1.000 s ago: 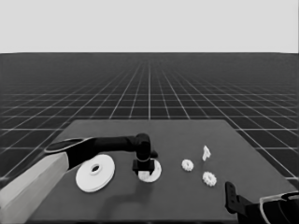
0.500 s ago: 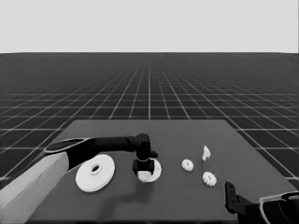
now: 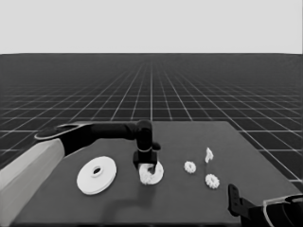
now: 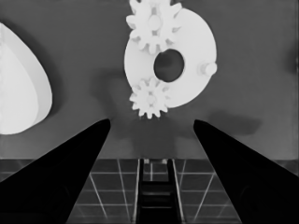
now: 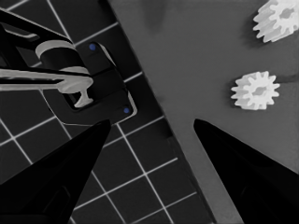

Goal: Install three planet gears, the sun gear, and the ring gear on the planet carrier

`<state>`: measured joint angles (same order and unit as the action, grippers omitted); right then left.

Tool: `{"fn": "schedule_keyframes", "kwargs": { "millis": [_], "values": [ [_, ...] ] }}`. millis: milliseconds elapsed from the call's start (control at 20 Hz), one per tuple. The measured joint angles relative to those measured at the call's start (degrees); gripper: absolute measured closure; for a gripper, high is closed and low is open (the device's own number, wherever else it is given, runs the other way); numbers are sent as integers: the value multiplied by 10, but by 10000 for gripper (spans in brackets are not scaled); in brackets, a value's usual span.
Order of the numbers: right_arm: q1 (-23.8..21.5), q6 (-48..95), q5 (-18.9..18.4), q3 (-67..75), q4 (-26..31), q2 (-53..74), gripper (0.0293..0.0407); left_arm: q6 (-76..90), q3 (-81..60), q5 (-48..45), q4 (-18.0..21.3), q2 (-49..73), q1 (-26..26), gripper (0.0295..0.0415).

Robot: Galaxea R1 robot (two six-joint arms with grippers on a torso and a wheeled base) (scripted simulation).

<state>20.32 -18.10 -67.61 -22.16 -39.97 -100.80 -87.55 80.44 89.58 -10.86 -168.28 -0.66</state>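
The left gripper hangs from its black arm directly above the smaller round part, a flat white plate with a centre hole, which lies near the middle of the dark table. In the left wrist view its two black fingers stand wide apart with nothing between them, the plate lying beyond their tips. Two small white toothed gears sit on that plate: one on its rim, the other on the rim across the centre hole, its teeth overhanging the edge. A short bare white peg stands on a third spot of the rim.

Taking the smaller round part as the clock's centre in the head view, the larger round part, a thick-rimmed white disc with a small dark hole, lies flat at nine o'clock, near but apart. At three o'clock lies a loose small white gear; a second loose gear lies farther out toward four o'clock, and the thin white piece stands upright near two o'clock beyond the first.

The right gripper waits at the table's near right corner, at about four o'clock. Its own wrist view shows its fingers spread wide and empty, with the two loose gears on the table past them.
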Motion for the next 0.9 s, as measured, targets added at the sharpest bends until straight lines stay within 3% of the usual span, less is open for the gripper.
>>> {"fn": "schedule_keyframes", "kwargs": {
  "millis": [50, 100, 150, 250, 500, 550, 600, 700, 900],
  "values": [
    [0, 0, 0, 0, 0, 0, 315, 277, -212, -205, -28, 153, 61, 303],
    [0, 0, 0, 0, 0, 0, 315, 563, -356, -330, -45, 367, 121, 301],
    [0, 0, 0, 0, 0, 0, 315, 774, -441, -403, -55, 500, 156, 308],
    [0, 0, 0, 0, 0, 0, 315, 972, -522, -472, -64, 618, 186, 322],
    [0, 0, 0, 0, 0, 0, 315, 1069, -562, -506, -69, 673, 201, 326],
    [-163, -266, -147, -127, 171, -160, 303, 1072, -563, -507, -69, 675, 202, 326],
    [-207, -377, -167, -285, 237, -278, 307, 1074, -564, -507, -69, 676, 202, 326],
    [-213, -429, -173, -478, 284, -376, 313, 1076, -565, -508, -69, 677, 203, 326],
    [-212, -436, -176, -593, 306, -429, 315, 1076, -565, -508, -69, 677, 203, 326]
  ]
}}
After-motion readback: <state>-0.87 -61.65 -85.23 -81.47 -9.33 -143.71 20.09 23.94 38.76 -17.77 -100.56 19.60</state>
